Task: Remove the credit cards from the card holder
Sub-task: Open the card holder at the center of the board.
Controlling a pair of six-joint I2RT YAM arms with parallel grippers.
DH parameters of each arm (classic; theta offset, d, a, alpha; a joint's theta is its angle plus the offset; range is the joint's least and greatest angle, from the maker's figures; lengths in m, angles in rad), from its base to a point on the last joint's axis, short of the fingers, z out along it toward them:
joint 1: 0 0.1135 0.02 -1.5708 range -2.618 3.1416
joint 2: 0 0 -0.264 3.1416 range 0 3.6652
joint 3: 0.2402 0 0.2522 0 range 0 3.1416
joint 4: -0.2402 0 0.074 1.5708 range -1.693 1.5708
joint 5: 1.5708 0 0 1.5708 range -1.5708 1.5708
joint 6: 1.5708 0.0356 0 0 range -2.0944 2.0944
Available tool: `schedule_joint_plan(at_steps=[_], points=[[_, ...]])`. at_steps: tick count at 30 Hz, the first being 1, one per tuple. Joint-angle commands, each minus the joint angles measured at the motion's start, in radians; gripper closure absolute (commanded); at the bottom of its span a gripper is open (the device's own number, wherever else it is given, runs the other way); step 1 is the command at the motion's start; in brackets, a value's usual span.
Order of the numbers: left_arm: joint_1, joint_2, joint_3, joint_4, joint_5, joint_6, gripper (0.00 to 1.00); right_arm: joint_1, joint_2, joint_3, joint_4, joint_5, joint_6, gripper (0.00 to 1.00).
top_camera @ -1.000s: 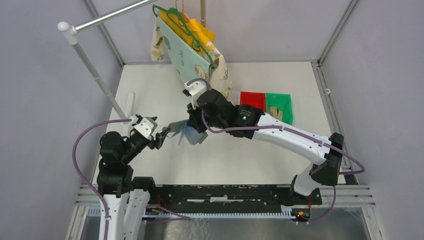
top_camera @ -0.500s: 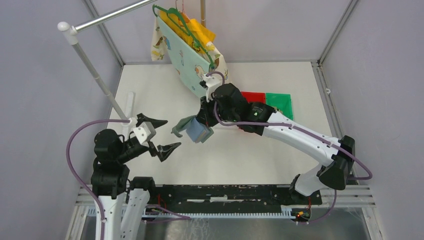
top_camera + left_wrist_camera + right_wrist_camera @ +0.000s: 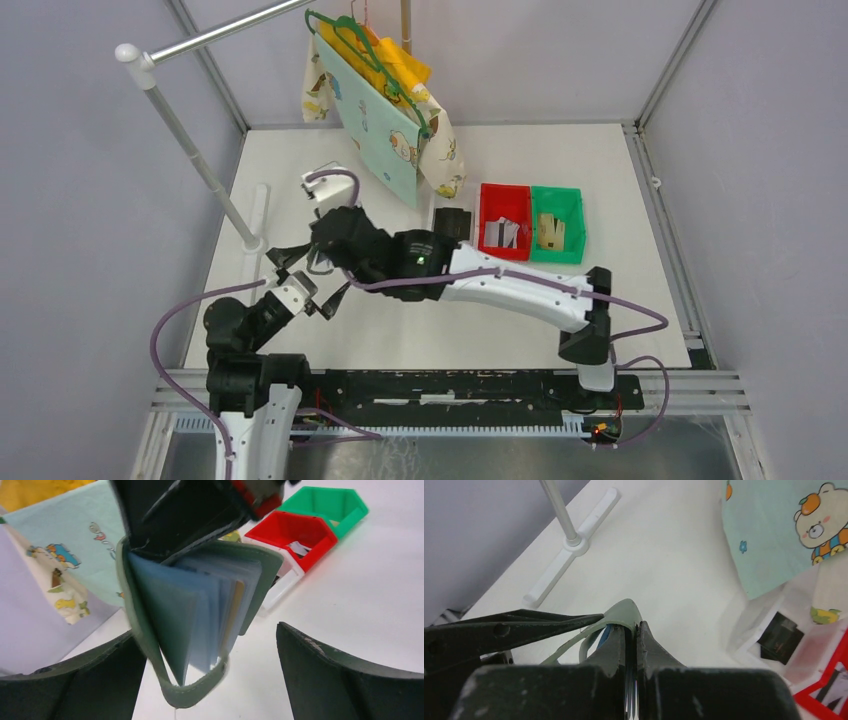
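The card holder (image 3: pixel 195 615), fanned open above the desk (image 3: pixel 375 605), is clenched by the right end effector (image 3: pixel 636 630) and flanked by the released left end effector (image 3: pixel 309 273); card extraction is judged in hand, a precise pinch on the tan card (image 3: pixel 238 600) being required.

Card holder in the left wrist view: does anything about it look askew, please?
Yes: the card holder hangs tilted in mid-air from the right gripper, its blue pockets splayed open and its snap tab dangling, with a tan-gold card inside.
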Motion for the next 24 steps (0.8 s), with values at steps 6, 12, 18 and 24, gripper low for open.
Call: schedule_joint_plan(at_steps=[6,12,18,24], points=[[0.006,-0.084,-0.068,0.103,-0.132,0.060,0.00,0.050,0.012,0.012,-0.034,0.310,-0.199,1.00],[0.006,-0.056,-0.067,0.106,-0.104,-0.001,0.00,0.059,0.000,0.037,-0.080,0.276,-0.183,1.00],[0.006,-0.011,-0.011,0.098,0.040,-0.151,0.00,0.070,-0.020,0.017,-0.068,0.284,-0.170,1.00],[0.006,0.000,0.002,0.122,0.037,-0.235,0.00,0.083,-0.005,0.024,-0.063,0.291,-0.166,1.00]])
